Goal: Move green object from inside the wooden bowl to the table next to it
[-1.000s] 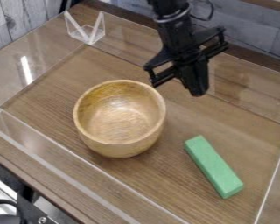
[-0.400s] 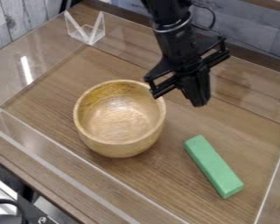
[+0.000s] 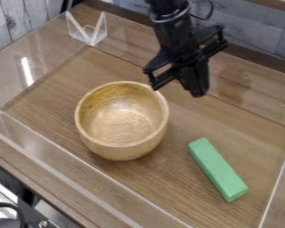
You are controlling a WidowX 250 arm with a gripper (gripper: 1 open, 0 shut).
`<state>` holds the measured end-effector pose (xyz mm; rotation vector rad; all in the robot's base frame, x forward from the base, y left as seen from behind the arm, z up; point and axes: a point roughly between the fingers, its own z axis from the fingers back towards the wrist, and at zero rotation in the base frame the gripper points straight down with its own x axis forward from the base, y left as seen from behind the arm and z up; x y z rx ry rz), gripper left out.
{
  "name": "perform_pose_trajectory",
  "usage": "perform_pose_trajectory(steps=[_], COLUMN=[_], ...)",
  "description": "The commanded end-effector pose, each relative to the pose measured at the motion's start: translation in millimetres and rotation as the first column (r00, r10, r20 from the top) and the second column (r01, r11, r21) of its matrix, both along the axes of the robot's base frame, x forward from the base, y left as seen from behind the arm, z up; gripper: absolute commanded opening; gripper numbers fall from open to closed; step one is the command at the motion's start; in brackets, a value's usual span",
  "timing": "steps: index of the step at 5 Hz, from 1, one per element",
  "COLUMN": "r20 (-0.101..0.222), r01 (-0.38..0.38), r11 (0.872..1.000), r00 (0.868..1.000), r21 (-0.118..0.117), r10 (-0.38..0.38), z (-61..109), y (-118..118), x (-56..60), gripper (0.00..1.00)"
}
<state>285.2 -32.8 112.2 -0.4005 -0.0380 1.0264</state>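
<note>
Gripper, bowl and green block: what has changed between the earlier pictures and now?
Little. The black gripper, shut and holding nothing, swayed slightly toward the round tan wooden bowl and came back, ending about where it began, above the brown wood-grain table. The bowl and the flat bright green block, lying on the table beside it, did not move.

The arm (image 3: 171, 16) runs off the top edge (its base unseen).

Lab bench (acrylic-walled table (image 3: 61, 85))
</note>
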Motion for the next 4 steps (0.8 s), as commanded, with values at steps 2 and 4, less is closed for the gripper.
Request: perform_pose_trajectory(steps=[2,4], r20=[0.046,0.040], r01=[-0.086,-0.186], r11=[0.996,0.982], r00=[0.995,0.982], r21=[0.004,0.007], r10=[0.085,0.186], z=[20.2,27.3], y=[12,0], x=[-7.4,-19.5], gripper=[0.00,0.00])
